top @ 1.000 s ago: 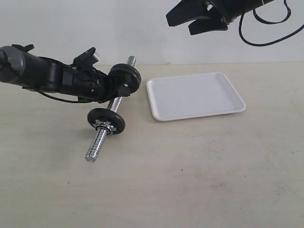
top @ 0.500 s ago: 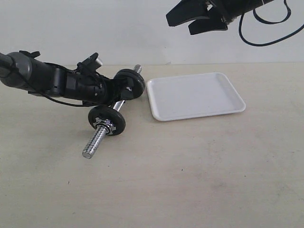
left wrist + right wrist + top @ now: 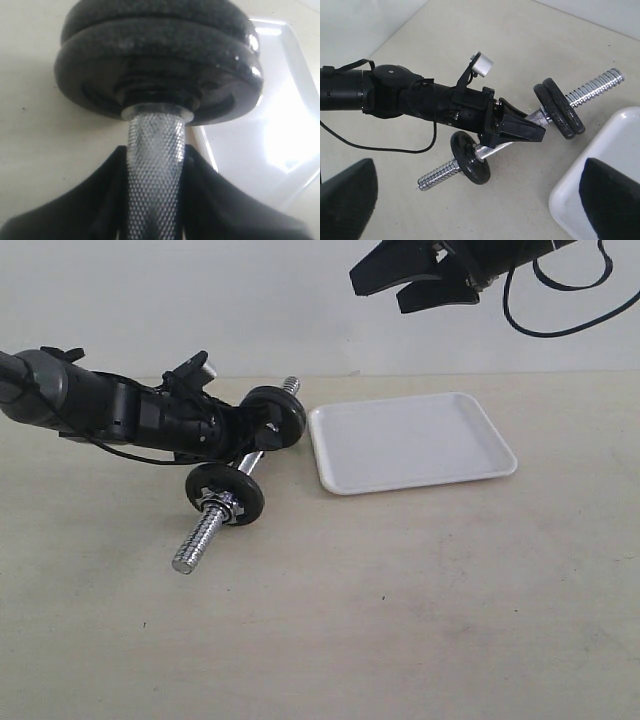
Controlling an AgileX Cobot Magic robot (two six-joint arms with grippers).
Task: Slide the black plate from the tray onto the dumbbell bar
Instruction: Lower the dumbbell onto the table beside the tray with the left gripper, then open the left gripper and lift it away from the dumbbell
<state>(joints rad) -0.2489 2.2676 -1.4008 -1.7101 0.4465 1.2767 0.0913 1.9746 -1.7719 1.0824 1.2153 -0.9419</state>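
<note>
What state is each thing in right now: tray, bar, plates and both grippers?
tray: empty, flat on the table.
dumbbell bar: clamped at its knurled middle.
paired black plates: threaded on the bar's end nearest the tray.
single black plate: on the bar's opposite end.
left gripper: fingers closed on the bar.
right gripper: open, empty, held high.

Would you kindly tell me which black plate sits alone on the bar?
The black plate at the dumbbell bar's end away from the tray; the other two sit stacked together.
</note>
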